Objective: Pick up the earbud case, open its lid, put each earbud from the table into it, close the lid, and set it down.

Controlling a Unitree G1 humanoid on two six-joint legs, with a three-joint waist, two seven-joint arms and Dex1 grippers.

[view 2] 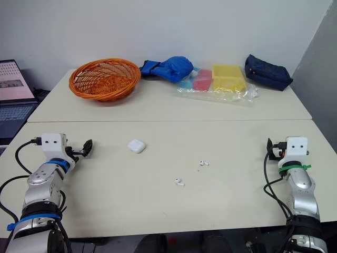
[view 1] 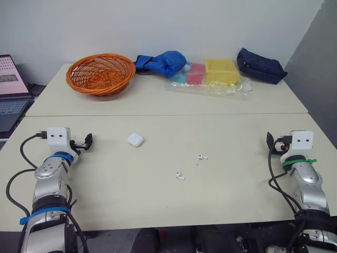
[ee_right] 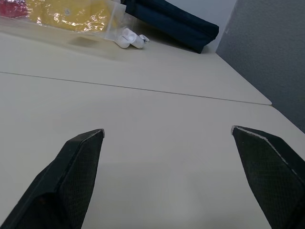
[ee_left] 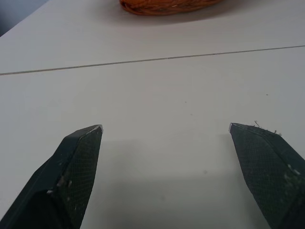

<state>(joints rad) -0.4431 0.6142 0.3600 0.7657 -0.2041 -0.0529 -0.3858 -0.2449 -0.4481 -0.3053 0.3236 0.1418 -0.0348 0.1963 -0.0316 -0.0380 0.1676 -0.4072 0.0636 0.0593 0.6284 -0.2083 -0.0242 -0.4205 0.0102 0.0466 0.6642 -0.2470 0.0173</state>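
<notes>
The earbud case (view 2: 136, 146) sits shut on the tabletop (view 2: 158, 211). One earbud (view 2: 203, 163) lies to its right, a second earbud (view 2: 179, 182) nearer the robot.

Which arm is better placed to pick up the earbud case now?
Left, most likely. The earbud case lies left of centre, fairly close to the open left claw. The open right claw is much farther from it.

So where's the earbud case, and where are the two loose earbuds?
earbud case (view 1: 135, 139): left eye view, middle of its white top.
earbud farther from the robot (view 1: 202, 156): left eye view, on its white body.
earbud nearer the robot (view 1: 180, 176): left eye view, on its white body.
</notes>
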